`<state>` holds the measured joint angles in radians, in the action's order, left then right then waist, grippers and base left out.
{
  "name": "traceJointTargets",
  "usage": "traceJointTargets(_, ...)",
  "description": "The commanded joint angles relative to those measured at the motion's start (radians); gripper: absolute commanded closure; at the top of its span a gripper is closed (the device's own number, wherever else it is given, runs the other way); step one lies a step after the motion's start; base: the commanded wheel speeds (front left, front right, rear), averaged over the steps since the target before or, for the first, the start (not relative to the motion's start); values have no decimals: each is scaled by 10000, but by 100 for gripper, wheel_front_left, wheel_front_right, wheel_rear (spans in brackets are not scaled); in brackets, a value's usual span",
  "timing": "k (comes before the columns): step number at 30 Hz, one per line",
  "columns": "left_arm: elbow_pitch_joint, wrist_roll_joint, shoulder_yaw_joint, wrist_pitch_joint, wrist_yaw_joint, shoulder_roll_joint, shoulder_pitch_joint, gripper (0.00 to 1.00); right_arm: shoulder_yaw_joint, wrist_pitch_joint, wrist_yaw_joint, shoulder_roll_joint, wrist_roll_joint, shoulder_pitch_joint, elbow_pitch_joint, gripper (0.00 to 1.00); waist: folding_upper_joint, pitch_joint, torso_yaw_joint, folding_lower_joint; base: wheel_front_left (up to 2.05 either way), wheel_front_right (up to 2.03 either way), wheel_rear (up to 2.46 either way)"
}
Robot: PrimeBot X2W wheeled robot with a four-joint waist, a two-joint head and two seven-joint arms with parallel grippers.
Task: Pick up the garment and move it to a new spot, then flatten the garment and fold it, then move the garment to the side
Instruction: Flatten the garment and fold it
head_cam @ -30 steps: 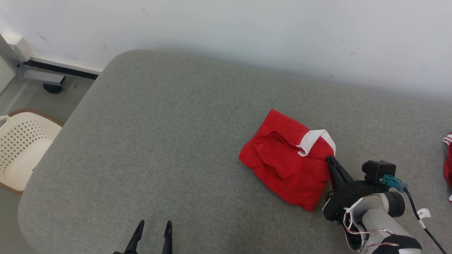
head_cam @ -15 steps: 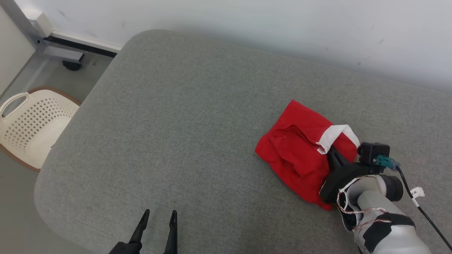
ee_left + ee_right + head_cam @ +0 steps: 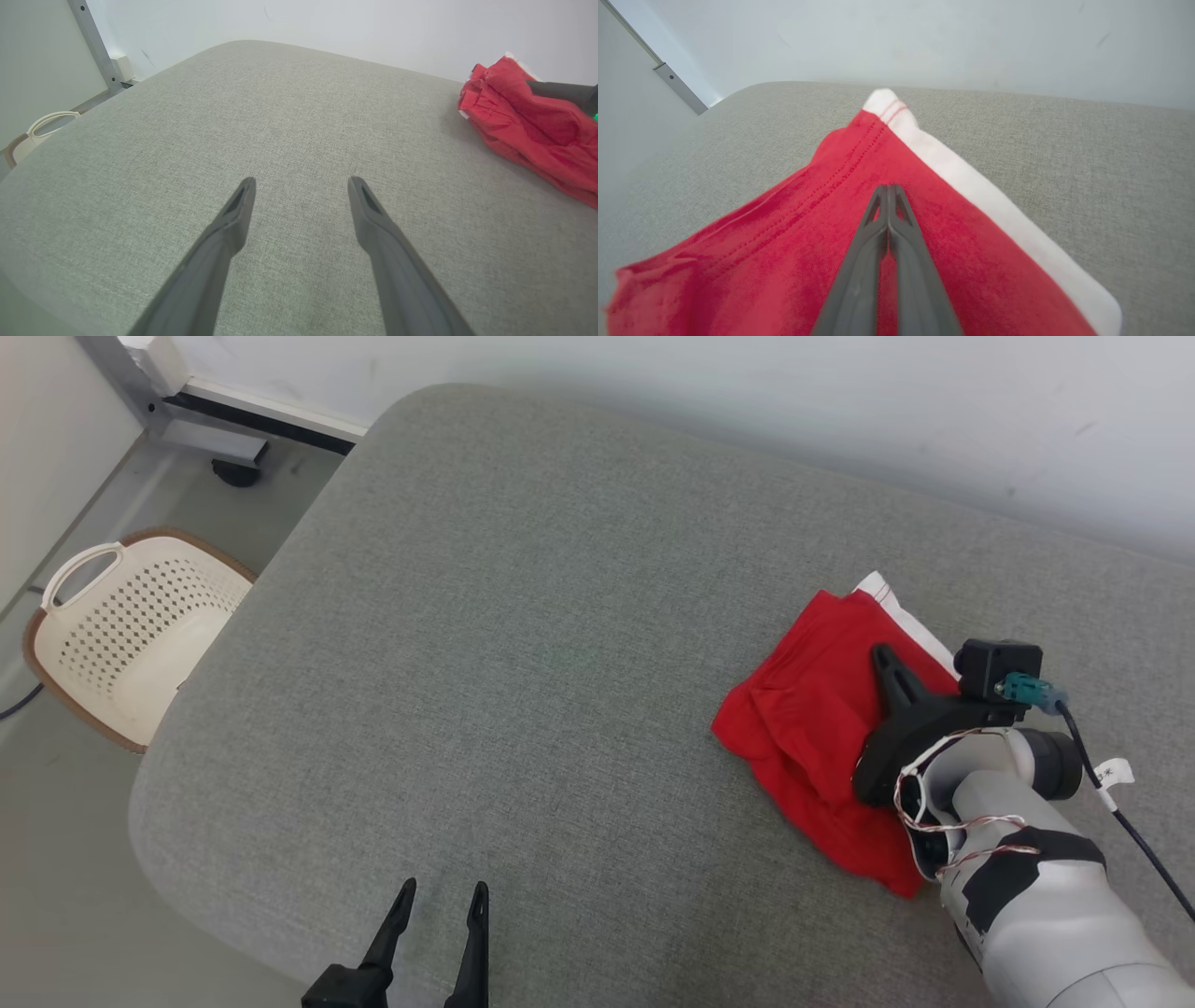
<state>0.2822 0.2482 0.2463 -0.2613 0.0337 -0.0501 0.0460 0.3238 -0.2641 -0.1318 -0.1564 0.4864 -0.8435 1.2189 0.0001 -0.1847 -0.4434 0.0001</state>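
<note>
Nearest you, your left gripper (image 3: 443,889) hangs over the grey cushion (image 3: 523,616) with its jaws spread wide, gripping nothing. Further out, your right gripper (image 3: 882,653) has its jaws pressed together, lying on top of the one red garment (image 3: 803,709) (white band along its far edge) at the cushion's right side. One pale basket (image 3: 131,616) sits on the floor to the left.

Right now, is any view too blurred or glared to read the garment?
Head view: even light, no glare, red garment sharp. Right wrist view: garment's near corner and the base of the right gripper soft. Left wrist view: wide-angle stretch, garment at right edge, clear.
</note>
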Motion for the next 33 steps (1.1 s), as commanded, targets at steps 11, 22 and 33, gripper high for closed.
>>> traceJointTargets(11,57,134,57,-41,-120,-3,18,0,-864,-4,26,-49,-700,-108,110,100,-1,41,-154,-1,0,0,0)
traceJointTargets(22,-93,33,-31,-42,-61,-5,66,0,-1443,-4,24,156,-1622,766,-627,100,-1,30,-12,-1,0,0,0)
traceJointTargets(33,-47,41,-63,-42,-38,-3,-15,0,-637,-2,24,868,-1923,1843,-1934,100,-1,106,-11,-1,0,0,0)
